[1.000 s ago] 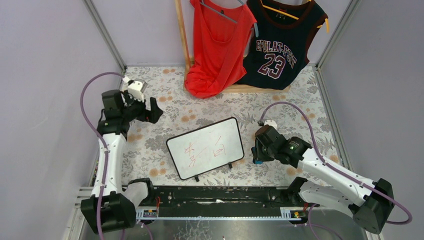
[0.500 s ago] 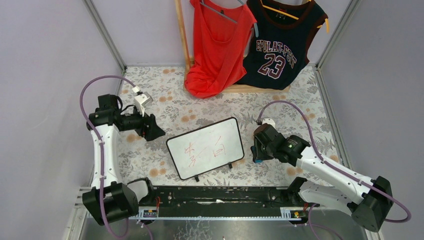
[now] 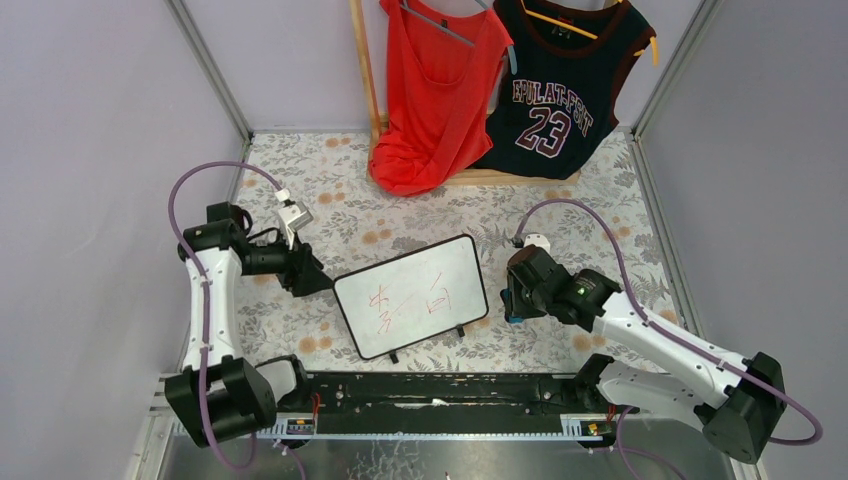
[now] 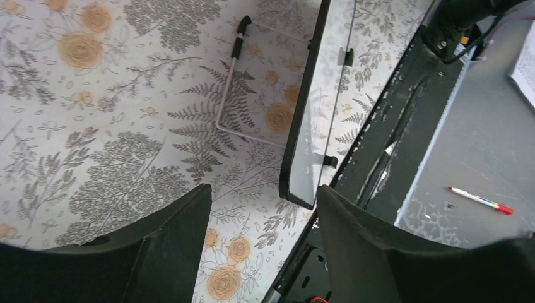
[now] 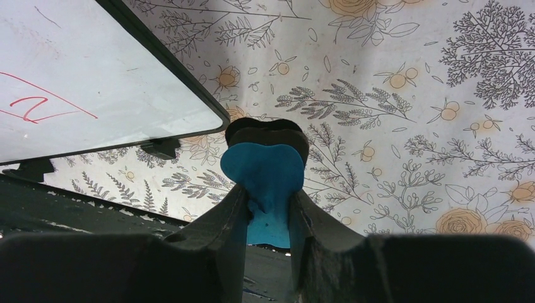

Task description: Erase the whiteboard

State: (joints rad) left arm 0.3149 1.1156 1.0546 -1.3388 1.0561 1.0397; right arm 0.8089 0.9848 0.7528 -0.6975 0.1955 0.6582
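Note:
The whiteboard, white with a thin black frame and red scribbles, lies tilted on the floral cloth in the middle. My left gripper is open and empty, just left of the board's left edge; the left wrist view shows the board's corner ahead between the jaws. My right gripper is shut on the blue eraser, just right of the board's right edge. The right wrist view shows the board's corner with a red mark at upper left.
A red top and a dark number-23 jersey hang on a wooden rack at the back. A black rail runs along the near edge. A red-capped marker lies on the grey surface beyond the rail.
My left gripper has swung down and right from the back left corner to the board's left edge. The right gripper has barely moved, still holding the eraser.

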